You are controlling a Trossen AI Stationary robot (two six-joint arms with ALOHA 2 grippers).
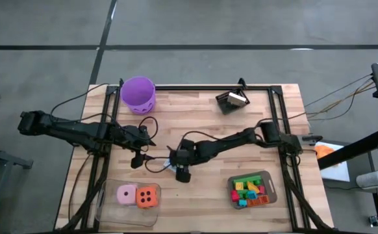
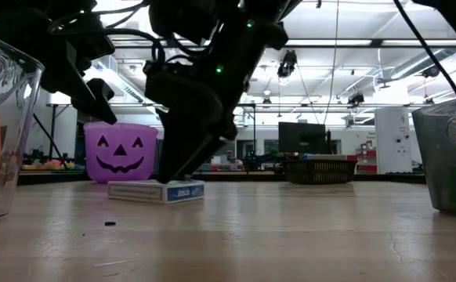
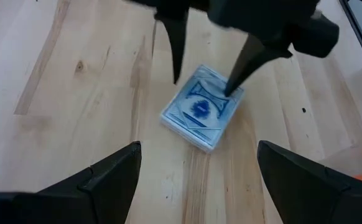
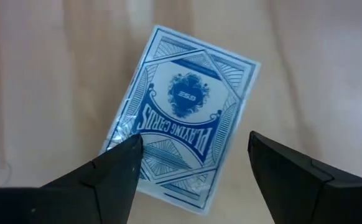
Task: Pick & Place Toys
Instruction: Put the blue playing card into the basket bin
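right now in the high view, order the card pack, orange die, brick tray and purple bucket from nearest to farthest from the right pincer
1. card pack, right beside the right pincer, mid-table
2. orange die, front left bin
3. brick tray, front right
4. purple bucket, back left

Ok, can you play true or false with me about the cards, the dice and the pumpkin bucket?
1. The card pack lies flat on the table. True.
2. The right gripper has lifted the pack. False: its open fingers stand around it, and the pack is on the wood.
3. The two dice sit in the clear bin. True.
4. The purple bucket is tipped over. False: it stands upright.
5. The left gripper is open. True.
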